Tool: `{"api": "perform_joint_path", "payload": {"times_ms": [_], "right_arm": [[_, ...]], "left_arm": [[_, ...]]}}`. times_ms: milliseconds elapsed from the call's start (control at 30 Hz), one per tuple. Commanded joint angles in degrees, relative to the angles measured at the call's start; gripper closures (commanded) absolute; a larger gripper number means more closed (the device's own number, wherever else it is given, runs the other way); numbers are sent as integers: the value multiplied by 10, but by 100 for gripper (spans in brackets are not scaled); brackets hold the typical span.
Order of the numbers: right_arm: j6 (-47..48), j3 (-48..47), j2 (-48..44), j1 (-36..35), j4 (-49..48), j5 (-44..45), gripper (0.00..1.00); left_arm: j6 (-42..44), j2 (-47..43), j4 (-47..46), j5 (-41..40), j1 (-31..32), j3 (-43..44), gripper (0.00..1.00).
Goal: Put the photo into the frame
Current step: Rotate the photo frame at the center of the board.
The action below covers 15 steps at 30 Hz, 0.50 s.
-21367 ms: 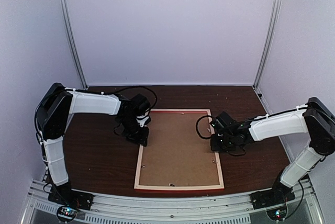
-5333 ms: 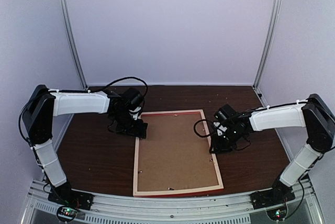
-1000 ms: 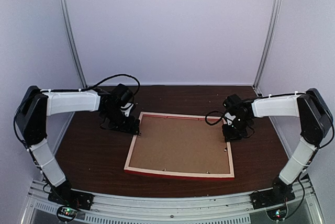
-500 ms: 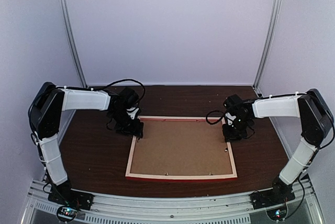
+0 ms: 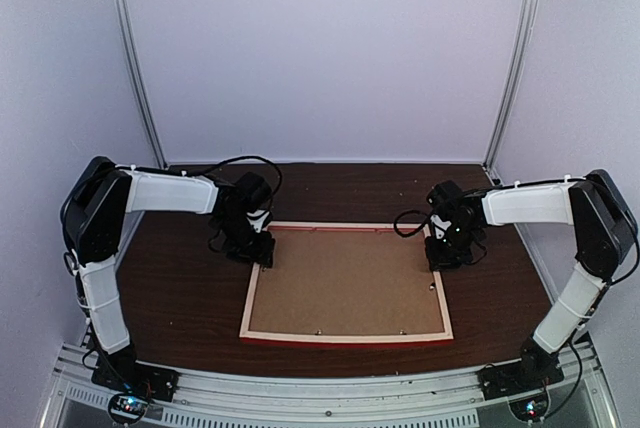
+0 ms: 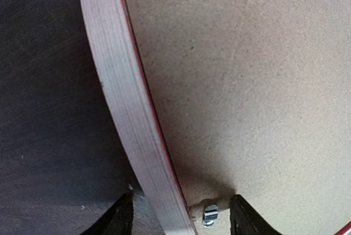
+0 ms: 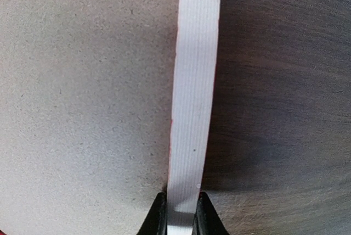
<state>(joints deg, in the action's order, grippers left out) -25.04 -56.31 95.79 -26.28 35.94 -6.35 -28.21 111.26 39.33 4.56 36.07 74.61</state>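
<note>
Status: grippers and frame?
Left gripper open astride frame, left rail. Right gripper shut on right rail. Frame back-up, backing board in; photo not visible.

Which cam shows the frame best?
Top external: the whole frame is visible, back side up. Left wrist shows just one pale rail section; right wrist the same, pinched in the right gripper.

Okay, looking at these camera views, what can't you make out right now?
- Photo: in no view; the backing board covers the opening of the frame, so whether it is inside is unknown.
- Frame's red face: turned down against the table.
- Left fingers: cut off by the left wrist view's bottom edge; contact with the frame unclear.
- Metal clips: too small in the top view.
</note>
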Motion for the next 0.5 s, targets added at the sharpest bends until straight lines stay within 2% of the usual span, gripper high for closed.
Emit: {"api": "perform_joint_path", "payload": {"times_ms": [0, 467], "right_arm": [[17, 9, 1, -2, -5, -13, 86], [18, 14, 2, -2, -7, -13, 86]], "left_arm": [[-3, 9, 9, -20, 4, 12, 42], [-21, 5, 8, -25, 4, 2, 63]]}}
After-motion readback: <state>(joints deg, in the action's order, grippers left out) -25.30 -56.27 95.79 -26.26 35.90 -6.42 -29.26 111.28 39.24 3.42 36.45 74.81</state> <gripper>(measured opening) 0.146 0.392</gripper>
